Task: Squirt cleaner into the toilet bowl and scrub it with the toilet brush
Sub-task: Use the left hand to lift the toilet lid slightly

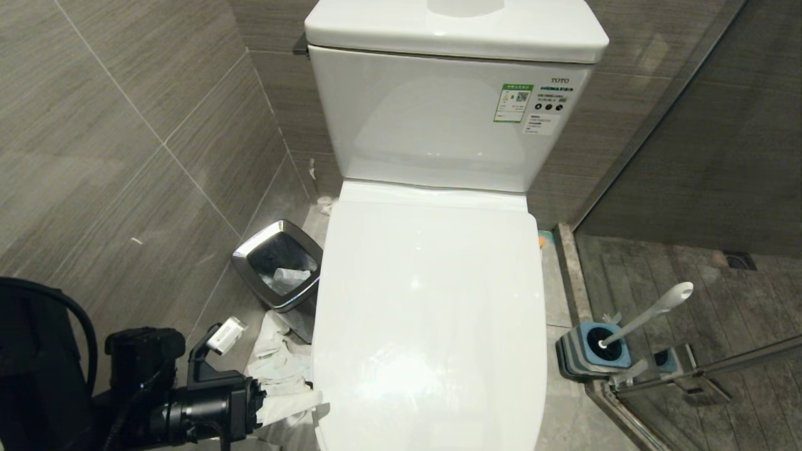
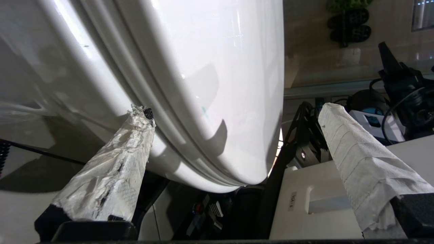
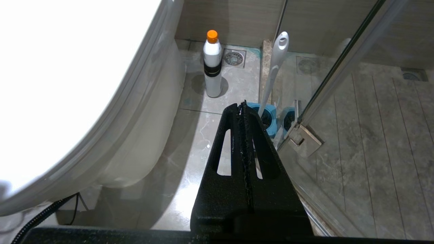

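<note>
Head view: the toilet bowl (image 1: 432, 313) fills the centre of the frame, lid down and shut over the seat, tank behind it at the top. The left gripper (image 1: 294, 404) sits at the lower left, its paper-wrapped tip just at the left edge of the lid near the front. The toilet brush (image 1: 651, 316) stands in its blue-and-grey holder (image 1: 592, 351) at the lower right, handle leaning up toward the right, well apart from the gripper. A chrome-rimmed bin (image 1: 279, 263) stands left of the bowl, with crumpled paper (image 1: 276, 357) on the floor below it.

Left wrist view: the two wrapped fingers (image 2: 112, 176) stand wide apart. One tip lies against the seam under the lid's rim; the other is clear of the bowl. Nothing is held.

Right wrist view: the right gripper (image 3: 244, 108), centre frame, has its black fingers pressed together, empty, above the floor beside the bowl. A white bottle with an orange cap (image 3: 212, 64) stands upright on the floor at the upper centre, just left of the brush handle.
</note>
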Motion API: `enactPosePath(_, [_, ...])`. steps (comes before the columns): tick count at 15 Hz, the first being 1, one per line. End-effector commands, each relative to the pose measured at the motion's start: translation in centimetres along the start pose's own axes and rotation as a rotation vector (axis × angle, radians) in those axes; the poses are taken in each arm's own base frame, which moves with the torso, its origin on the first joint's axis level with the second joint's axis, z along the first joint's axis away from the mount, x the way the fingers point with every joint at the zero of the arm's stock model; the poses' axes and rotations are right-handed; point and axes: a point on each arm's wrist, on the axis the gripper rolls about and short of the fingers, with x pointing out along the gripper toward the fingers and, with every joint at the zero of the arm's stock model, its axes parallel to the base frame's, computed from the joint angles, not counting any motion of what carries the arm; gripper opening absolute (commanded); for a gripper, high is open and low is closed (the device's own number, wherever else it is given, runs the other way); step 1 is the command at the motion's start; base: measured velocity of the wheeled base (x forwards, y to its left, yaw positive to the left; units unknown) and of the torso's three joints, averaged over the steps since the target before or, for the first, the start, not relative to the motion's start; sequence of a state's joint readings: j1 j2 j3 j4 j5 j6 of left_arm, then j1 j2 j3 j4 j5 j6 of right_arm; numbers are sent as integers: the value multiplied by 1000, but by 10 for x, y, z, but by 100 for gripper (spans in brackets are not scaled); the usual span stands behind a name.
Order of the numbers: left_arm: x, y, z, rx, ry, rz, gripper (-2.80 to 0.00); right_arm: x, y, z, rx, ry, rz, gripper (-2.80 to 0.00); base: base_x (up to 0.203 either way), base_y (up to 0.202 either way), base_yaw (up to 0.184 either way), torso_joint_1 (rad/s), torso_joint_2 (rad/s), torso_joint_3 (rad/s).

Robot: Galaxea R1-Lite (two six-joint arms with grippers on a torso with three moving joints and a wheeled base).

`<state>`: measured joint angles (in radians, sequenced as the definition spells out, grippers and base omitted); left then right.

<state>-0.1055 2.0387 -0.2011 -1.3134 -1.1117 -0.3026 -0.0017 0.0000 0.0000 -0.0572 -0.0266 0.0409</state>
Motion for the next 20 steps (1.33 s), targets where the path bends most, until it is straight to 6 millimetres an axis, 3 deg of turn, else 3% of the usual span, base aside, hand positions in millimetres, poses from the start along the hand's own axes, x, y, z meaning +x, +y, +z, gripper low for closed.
enactPosePath(1, [3, -2, 0, 9, 3, 3, 0, 2, 0, -7, 0, 25, 0, -280, 0, 0, 0, 0, 0, 0])
enactPosePath(13, [25, -29, -23, -14, 100, -6, 0, 2, 0, -7, 0, 23, 0, -280, 0, 0, 0, 0, 0, 0])
enactPosePath(17, [30, -45, -11, -80, 49, -66, 0, 2, 0, -7, 0, 24, 0, -280, 0, 0, 0, 0, 0, 0])
enactPosePath(20, [31, -69, 4, -197, 16, -138, 0, 2, 0, -7, 0, 24, 0, -280, 0, 0, 0, 0, 0, 0])
